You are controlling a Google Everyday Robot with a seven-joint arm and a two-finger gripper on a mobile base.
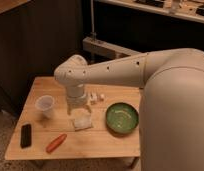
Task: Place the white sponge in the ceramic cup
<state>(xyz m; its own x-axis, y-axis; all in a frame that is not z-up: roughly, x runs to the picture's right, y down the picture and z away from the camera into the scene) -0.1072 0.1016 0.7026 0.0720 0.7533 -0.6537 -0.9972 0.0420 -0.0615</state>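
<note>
The white sponge [82, 121] lies flat on the wooden table [102, 140], near its middle. The ceramic cup [45, 106] stands upright to the left of the sponge, empty as far as I can see. My gripper [78, 110] points straight down, high over the sponge. Its fingers are spread apart, and it holds nothing. The arm reaches in from the right and hides part of the table behind the gripper.
A wide green bowl [122, 118] sits right of the sponge. An orange carrot [56, 143] and a black flat object [26, 135] lie near the front left edge. Small white blocks [96, 96] sit behind the gripper. My large body [175, 120] fills the right side.
</note>
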